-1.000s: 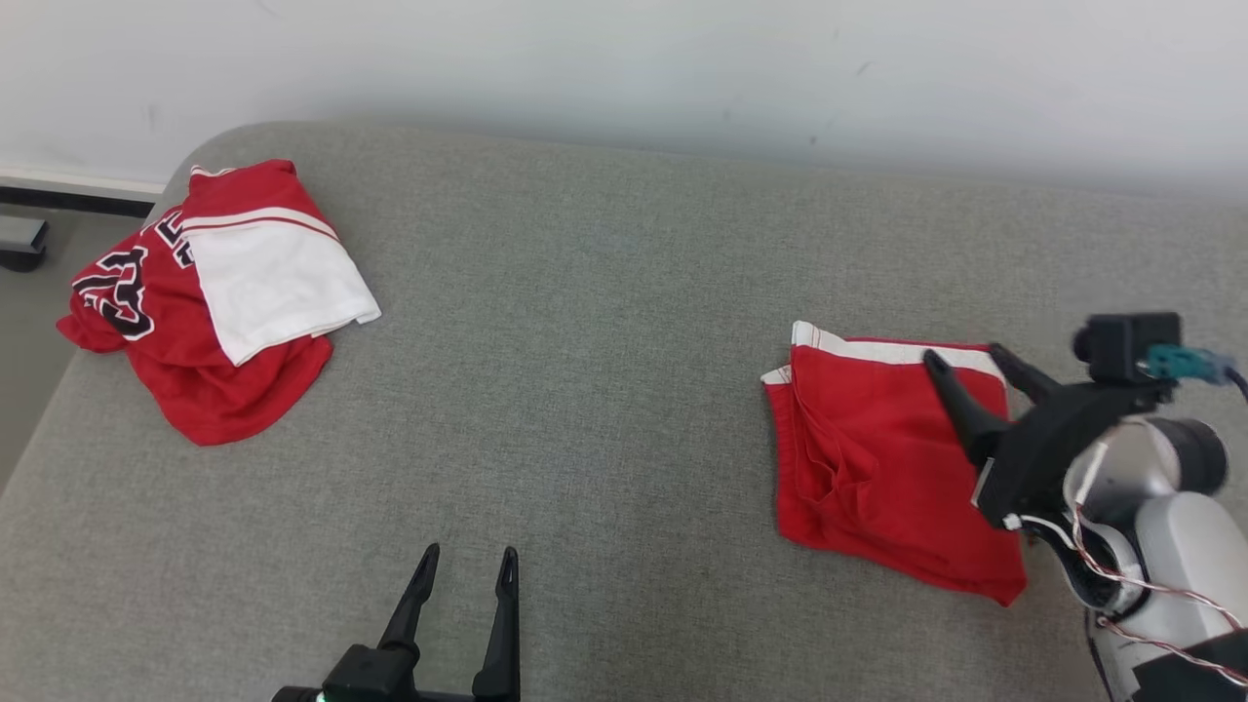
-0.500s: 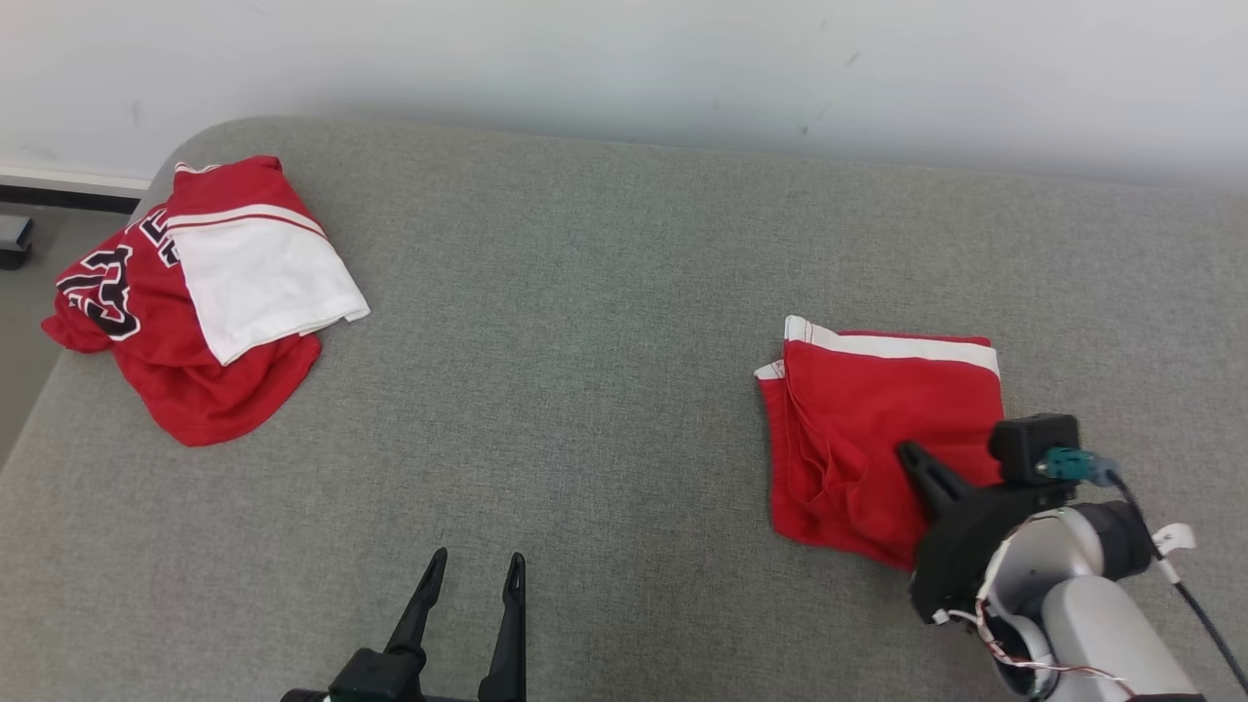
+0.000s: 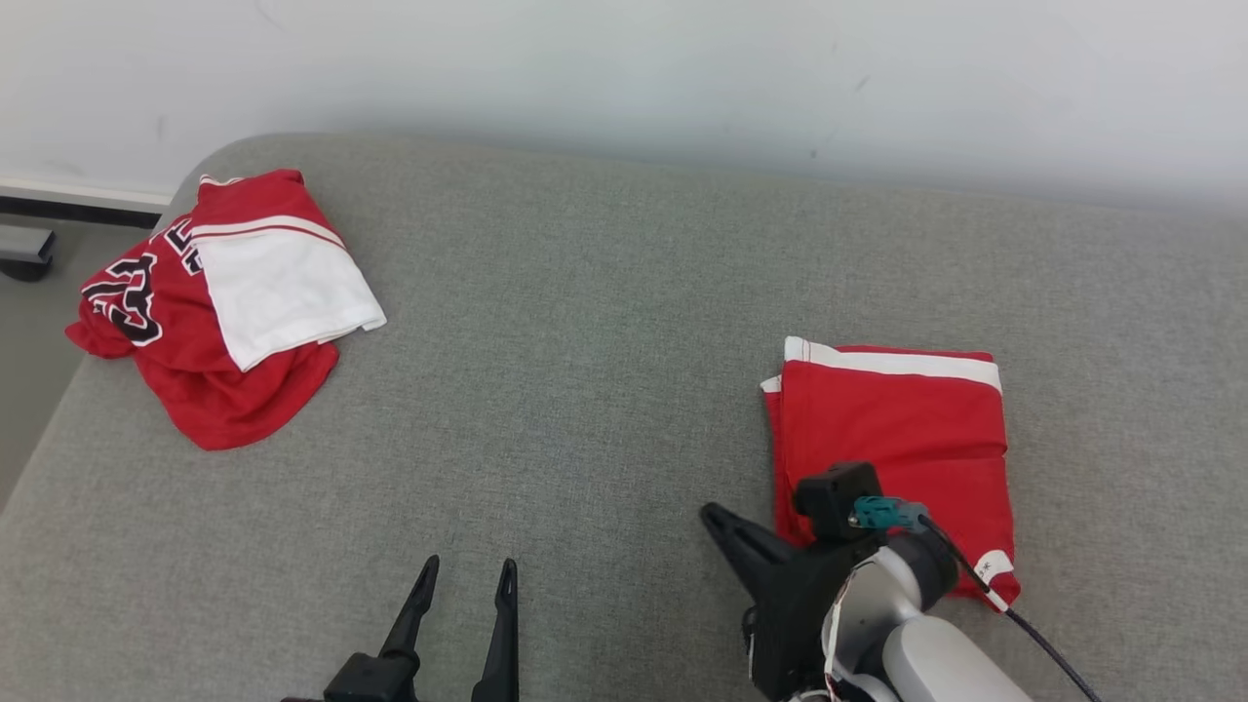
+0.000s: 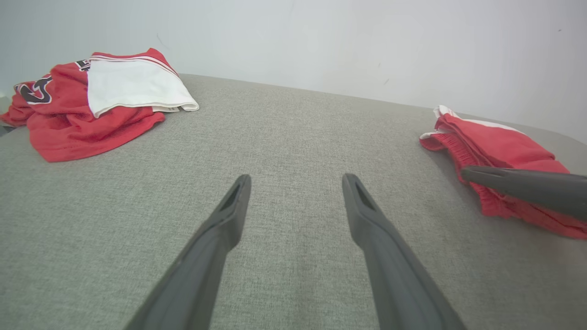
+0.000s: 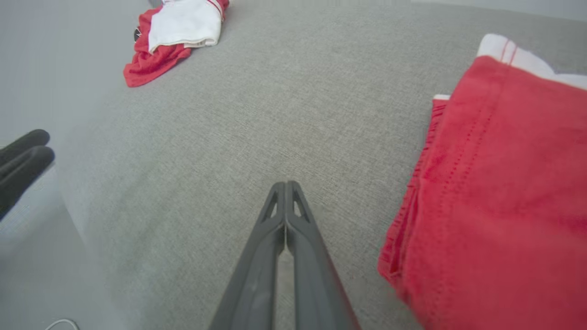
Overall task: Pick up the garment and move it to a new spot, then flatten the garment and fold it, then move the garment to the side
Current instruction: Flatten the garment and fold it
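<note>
Head view: the folded red garment [image 3: 892, 439] lies on the right of the grey cushion [image 3: 585, 341]. A small white tag [image 3: 993, 565] sits on the right arm's cable, its print too small to read. At the far left, a crumpled red-and-white jersey [image 3: 224, 312] bears black characters I cannot make out.

Left wrist view: the left gripper [image 4: 296, 183] is spread wide and empty.

Right wrist view: the right gripper [image 5: 285, 185] has its fingers pressed together on nothing, just left of the garment.

The near corner of the folded red garment [image 3: 897, 429] lies hidden behind the right arm [image 3: 926, 643].
</note>
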{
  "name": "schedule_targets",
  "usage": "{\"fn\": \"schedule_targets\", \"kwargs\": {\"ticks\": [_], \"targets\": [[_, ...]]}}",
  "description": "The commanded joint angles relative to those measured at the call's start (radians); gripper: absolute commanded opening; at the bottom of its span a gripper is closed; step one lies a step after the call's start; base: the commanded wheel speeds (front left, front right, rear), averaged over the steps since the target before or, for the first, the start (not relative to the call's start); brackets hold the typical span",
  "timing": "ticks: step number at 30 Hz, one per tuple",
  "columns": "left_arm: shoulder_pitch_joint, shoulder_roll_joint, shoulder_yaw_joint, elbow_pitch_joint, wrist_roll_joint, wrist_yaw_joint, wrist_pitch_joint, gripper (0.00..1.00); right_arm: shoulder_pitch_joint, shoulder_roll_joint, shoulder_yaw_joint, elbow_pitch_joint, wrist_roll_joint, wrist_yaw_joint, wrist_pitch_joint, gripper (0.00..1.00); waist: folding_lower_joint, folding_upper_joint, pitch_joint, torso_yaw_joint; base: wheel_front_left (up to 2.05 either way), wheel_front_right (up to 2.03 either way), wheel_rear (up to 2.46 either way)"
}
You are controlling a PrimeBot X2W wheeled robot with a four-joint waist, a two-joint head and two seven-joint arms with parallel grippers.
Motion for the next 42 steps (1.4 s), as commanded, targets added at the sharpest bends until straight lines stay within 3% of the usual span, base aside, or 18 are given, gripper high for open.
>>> {"fn": "schedule_targets", "kwargs": {"ticks": [1,2,3,4,8,11,17,24,28,33,42], "targets": [[0.015,-0.001,0.006,-0.002,-0.002,0.005,-0.003,1.0,0.024,0.014,0.009,-0.033,0.049,-0.002,-0.014,0.0,0.0,0.0,-0.014,-0.012,0.0,0.0,0.0],[0.018,-0.001,0.008,-0.005,-0.002,0.007,-0.003,1.0,0.034,0.017,0.006,-0.052,0.067,-0.002,-0.02,0.38,0.0,0.0,-0.02,-0.017,0.0,0.0,0.0],[0.022,-0.001,0.012,-0.008,0.0,0.008,-0.003,1.0,0.045,0.019,0.003,-0.072,0.084,-0.002,-0.028,0.83,0.0,0.0,-0.027,-0.023,0.0,0.0,0.0],[0.026,-0.001,0.015,-0.009,0.002,0.008,-0.003,1.0,0.059,0.021,-0.008,-0.093,0.101,-0.002,-0.039,1.0,0.0,0.0,-0.032,-0.029,0.0,0.0,0.0],[0.04,-0.001,0.036,-0.026,0.014,0.012,-0.003,1.0,0.129,0.034,-0.069,-0.172,0.127,-0.002,-0.085,1.0,0.0,0.0,-0.063,-0.057,0.0,0.0,0.0],[0.065,-0.001,0.061,-0.059,0.035,0.017,-0.003,1.0,0.195,0.058,-0.172,-0.222,0.117,-0.002,-0.141,1.0,0.0,0.0,-0.099,-0.083,0.0,0.0,0.0],[0.112,-0.001,0.116,-0.123,0.068,0.021,-0.003,1.0,0.297,0.108,-0.377,-0.274,0.016,-0.002,-0.239,1.0,0.0,0.0,-0.138,-0.132,0.0,0.0,0.0],[0.131,-0.001,0.165,-0.139,0.08,0.016,-0.003,1.0,0.359,0.127,-0.513,-0.28,-0.085,-0.002,-0.309,1.0,0.0,0.0,-0.152,-0.171,0.0,0.0,0.0],[0.144,-0.001,0.19,-0.131,0.082,0.016,-0.003,1.0,0.375,0.116,-0.533,-0.266,-0.122,-0.002,-0.335,1.0,0.0,0.0,-0.16,-0.193,0.0,0.0,0.0],[0.154,0.001,0.224,-0.1,0.089,0.003,-0.003,1.0,0.388,0.053,-0.506,-0.209,-0.099,-0.002,-0.37,1.0,0.0,0.0,-0.168,-0.214,0.0,0.0,0.0],[0.172,0.0,0.277,-0.083,0.087,-0.008,-0.003,1.0,0.39,0.015,-0.459,-0.137,-0.095,-0.002,-0.404,1.0,0.0,0.0,-0.175,-0.239,0.0,0.0,0.0]]}}
